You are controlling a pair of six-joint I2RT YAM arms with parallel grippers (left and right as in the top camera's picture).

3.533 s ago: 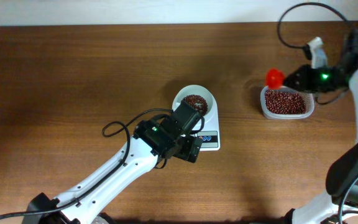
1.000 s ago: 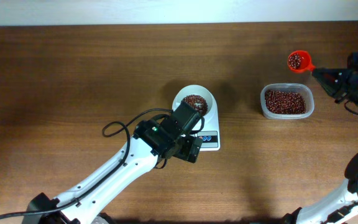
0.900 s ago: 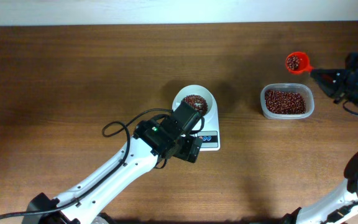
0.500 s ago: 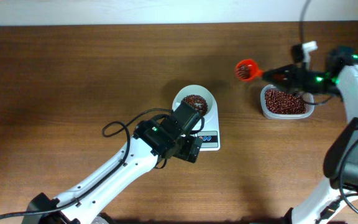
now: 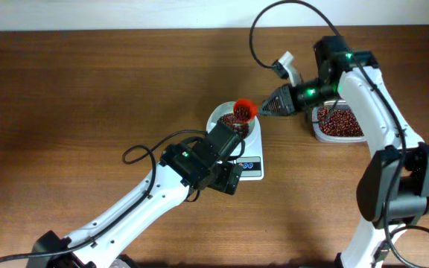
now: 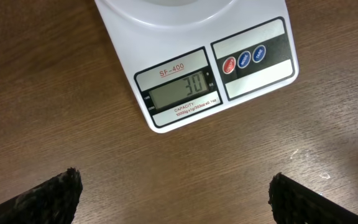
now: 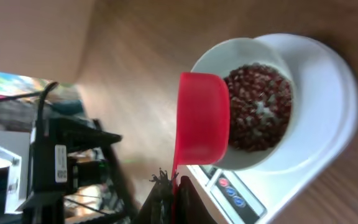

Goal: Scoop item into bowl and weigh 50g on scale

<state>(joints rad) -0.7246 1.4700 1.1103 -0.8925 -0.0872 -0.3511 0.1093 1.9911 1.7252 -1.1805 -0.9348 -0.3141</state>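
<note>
Right arm (image 5: pixel 371 82): swinging across from the clear container (image 5: pixel 316 134), now reaching over the scale.
Left gripper (image 6: pixel 179 199): hanging wide open, empty, facing the scale's front.
Scale (image 6: pixel 166 37): showing 30, so we're running short of fifty.
Bowl (image 7: pixel 253 45): sitting on the scale, part-filled.
Red scoop (image 5: pixel 244 109): right gripper (image 7: pixel 173 200) clamping its handle, arriving at the bowl's rim; another pour looks imminent.
Beans (image 7: pixel 257 115): heaping in the bowl, more waiting in the container.

I see the round white bowl (image 7: pixel 253 45) sitting upright on the white rectangular scale (image 6: pixel 191 87), partly filled with small dark red-brown beans (image 7: pixel 260 106). The scale's grey display reads 30, with three round buttons beside it.
</note>
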